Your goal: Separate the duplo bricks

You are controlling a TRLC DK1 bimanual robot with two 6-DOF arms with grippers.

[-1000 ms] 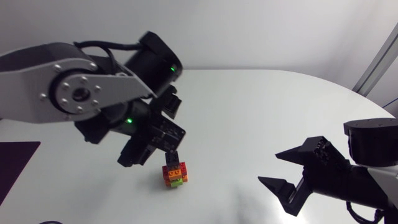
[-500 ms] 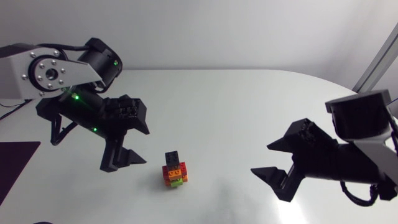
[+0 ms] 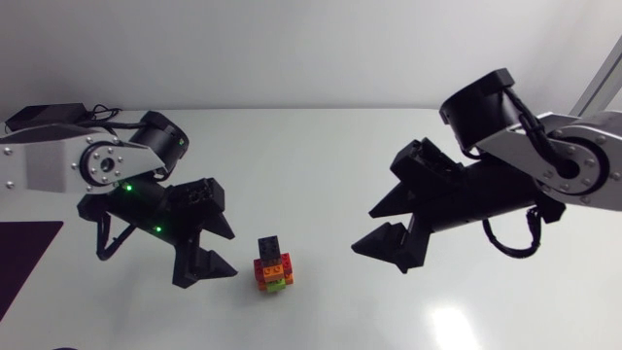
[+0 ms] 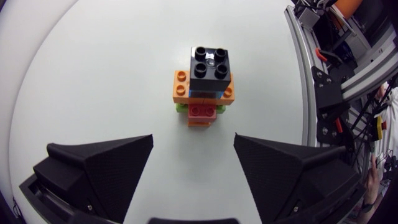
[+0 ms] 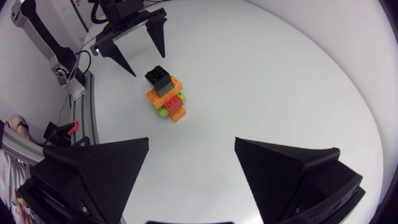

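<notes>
A small stack of duplo bricks (image 3: pixel 273 265) stands on the white table, with a black brick on top of orange, red and green ones. My left gripper (image 3: pixel 231 255) hangs open just left of it, both fingers pointing at the stack without touching it. In the left wrist view the stack (image 4: pixel 202 84) sits ahead of the open left gripper (image 4: pixel 193 140). My right gripper (image 3: pixel 362 231) is open to the right of the stack, a short way off. The right wrist view has the stack (image 5: pixel 166 96) ahead of my right gripper (image 5: pixel 192 142), and the left gripper (image 5: pixel 140 43) beyond it.
A dark purple mat (image 3: pixel 21 255) lies at the table's left edge. The white table (image 3: pixel 389 146) curves away at the back and right. A black box with a cable (image 3: pixel 41 115) rests at the back left.
My left gripper has drawn back from over the stack to its left side. My right arm has swung up from the lower right towards the middle. The stack has stayed put.
</notes>
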